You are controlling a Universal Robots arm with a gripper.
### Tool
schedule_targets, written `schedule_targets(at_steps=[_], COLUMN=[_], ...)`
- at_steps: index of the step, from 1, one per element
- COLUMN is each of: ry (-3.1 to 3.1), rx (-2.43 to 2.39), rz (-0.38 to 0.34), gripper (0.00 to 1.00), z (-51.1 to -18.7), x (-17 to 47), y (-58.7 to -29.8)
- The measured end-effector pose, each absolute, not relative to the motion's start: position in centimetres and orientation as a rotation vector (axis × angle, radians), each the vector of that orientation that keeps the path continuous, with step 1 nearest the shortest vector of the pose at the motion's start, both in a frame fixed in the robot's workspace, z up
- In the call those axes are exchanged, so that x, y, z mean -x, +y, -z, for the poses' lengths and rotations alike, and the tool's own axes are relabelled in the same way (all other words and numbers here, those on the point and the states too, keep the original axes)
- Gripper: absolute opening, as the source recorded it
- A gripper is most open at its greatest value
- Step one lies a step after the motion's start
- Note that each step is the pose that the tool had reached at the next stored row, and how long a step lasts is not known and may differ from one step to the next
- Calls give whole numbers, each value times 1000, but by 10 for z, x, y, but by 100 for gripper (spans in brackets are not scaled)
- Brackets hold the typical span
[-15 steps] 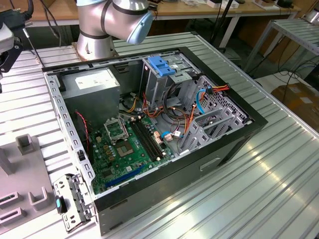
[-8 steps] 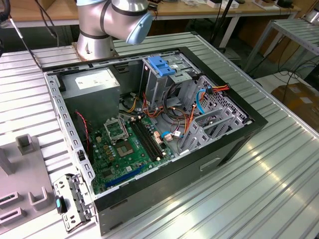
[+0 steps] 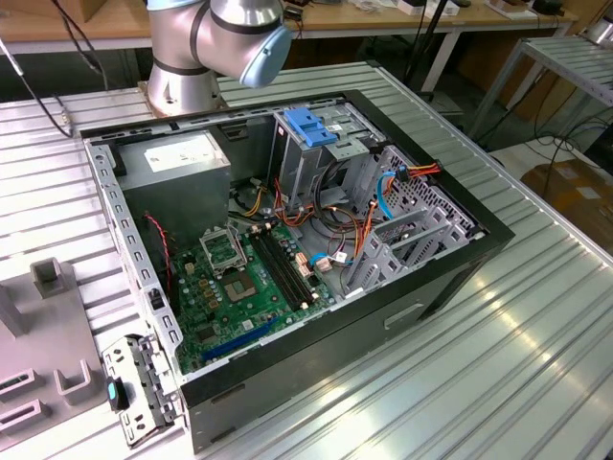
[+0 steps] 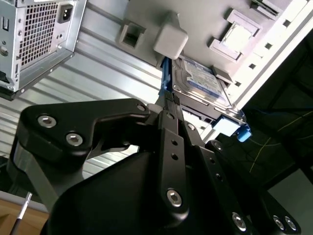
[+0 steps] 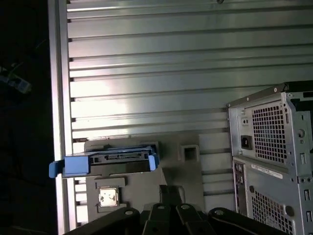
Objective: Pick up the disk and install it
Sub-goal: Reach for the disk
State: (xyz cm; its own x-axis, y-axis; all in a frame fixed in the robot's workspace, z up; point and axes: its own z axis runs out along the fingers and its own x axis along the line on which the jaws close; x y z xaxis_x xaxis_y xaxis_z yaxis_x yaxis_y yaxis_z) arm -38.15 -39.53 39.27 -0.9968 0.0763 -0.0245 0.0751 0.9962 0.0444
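**Exterior view.** You see the case (image 3: 335,383) lying open on the ribbed metal worktop (image 3: 498,364). A green circuit board (image 3: 239,278) covers its floor, and a blue latch plate (image 3: 311,126) sits on top of a silver cage (image 3: 297,168). The arm (image 3: 235,34) rises behind the case. A grey holder plate (image 3: 48,335) lies on the worktop at the exterior view's left, beside the case.

**Second wrist view.** You find the disk (image 4: 205,81) standing upright on the holder plate (image 4: 205,14), label facing sideways, with blue rails along its edges. The hand (image 4: 169,101) hangs over the plate with its fingers brought together and nothing between them. Its tip lines up with one blue rail. The rear of the case (image 4: 39,34) stands off to one side on the worktop (image 4: 98,63).

**First wrist view.** You see the disk (image 5: 117,160) edge-on, seated on the holder plate (image 5: 188,176) near the rim of the worktop (image 5: 146,73) and well apart from the case (image 5: 269,147). The hand (image 5: 169,192) sits near the disk but clear of it, with bare plate between them.
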Motion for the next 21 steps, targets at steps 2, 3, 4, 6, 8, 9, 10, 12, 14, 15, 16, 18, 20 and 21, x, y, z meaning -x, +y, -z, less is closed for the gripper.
schedule_targets(at_steps=[2, 3, 4, 6, 8, 9, 10, 12, 14, 15, 16, 18, 20, 21], ry=[3113, 3112, 3112, 3112, 3113, 3112, 3113, 3112, 3113, 3112, 3113, 3113, 3113, 3113], rx=[-118, -118, -118, -118, -118, -118, -119, -119, -119, -119, -119, -119, -119, -119], rz=[-68, -68, -68, -68, -68, -68, -68, -68, -68, -68, -68, -68, -68, -68], gripper=[11, 11, 11, 11, 11, 11, 11, 11, 11, 11, 11, 11, 11, 11], z=[-393, -392, -392, -392, -392, -392, -392, -392, -391, -391, -391, -391, -391, -391], x=[389, 394, 398, 407, 415, 420, 427, 434, 444, 448, 451, 458, 461, 461], y=[-394, -392, -392, -390, -389, -388, -387, -387, -386, -386, -386, -386, -386, -386])
